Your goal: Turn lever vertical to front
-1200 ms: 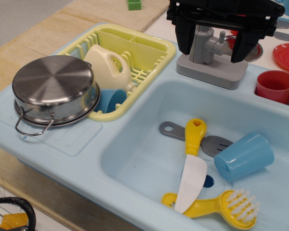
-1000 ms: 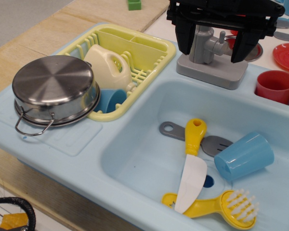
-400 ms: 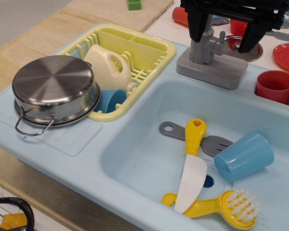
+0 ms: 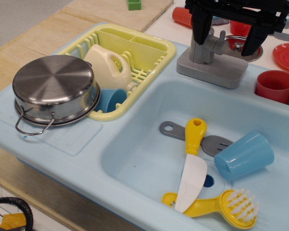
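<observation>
The grey toy tap post (image 4: 199, 52) stands on its rectangular grey base (image 4: 216, 71) at the back rim of the light blue sink (image 4: 149, 144). The short grey lever (image 4: 216, 42) projects to the right from the post, slanting a little upward. My black gripper (image 4: 225, 44) hangs over the tap from above, open. Its left finger (image 4: 201, 26) is in front of the post's top and its right finger (image 4: 253, 38) is well right of the lever's tip. I cannot tell whether a finger touches the lever.
A yellow dish rack (image 4: 154, 48) with a cream jug (image 4: 107, 65) and an upturned steel pot (image 4: 55, 86) are on the left. The sink holds a grey spatula (image 4: 171, 131), yellow knife (image 4: 192, 163), yellow brush (image 4: 226, 204) and blue cup (image 4: 244, 155). A red cup (image 4: 275, 85) stands right of the tap.
My gripper has moved to the right and slightly up and back, so the left finger now stands at the post instead of left of it. The lever looks unchanged.
</observation>
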You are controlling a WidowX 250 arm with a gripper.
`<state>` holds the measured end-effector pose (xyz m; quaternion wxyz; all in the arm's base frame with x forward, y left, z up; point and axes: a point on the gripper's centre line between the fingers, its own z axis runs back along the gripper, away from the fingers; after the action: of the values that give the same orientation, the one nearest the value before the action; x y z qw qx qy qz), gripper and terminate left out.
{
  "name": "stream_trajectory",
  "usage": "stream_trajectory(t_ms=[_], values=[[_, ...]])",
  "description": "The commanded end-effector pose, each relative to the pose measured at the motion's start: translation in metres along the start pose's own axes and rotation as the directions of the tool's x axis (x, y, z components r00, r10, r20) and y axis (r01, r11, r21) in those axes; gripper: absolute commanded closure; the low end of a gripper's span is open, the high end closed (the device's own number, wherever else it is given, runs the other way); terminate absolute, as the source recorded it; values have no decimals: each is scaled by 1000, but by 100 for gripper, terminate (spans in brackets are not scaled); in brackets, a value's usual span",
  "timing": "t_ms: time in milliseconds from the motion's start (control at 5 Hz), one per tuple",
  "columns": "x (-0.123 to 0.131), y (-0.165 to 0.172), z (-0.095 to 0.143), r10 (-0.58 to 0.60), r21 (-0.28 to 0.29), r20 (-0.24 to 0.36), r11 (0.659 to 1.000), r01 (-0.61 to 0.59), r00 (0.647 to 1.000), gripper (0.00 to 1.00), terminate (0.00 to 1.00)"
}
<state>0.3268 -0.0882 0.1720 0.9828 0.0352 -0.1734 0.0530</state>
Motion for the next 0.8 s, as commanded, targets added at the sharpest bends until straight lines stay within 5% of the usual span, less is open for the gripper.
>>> stream_trajectory(t_ms=[0, 200, 400, 600], values=[[16, 7, 6, 2, -21, 86, 1000, 0, 996, 0, 0], [16, 1, 13, -2, -9, 129, 1000, 3, 992, 0, 0], [13, 0, 14, 28, -11, 166, 1000, -26, 986, 100, 0], [11, 1, 13, 50, -7, 145, 999, -49, 988, 100, 0]])
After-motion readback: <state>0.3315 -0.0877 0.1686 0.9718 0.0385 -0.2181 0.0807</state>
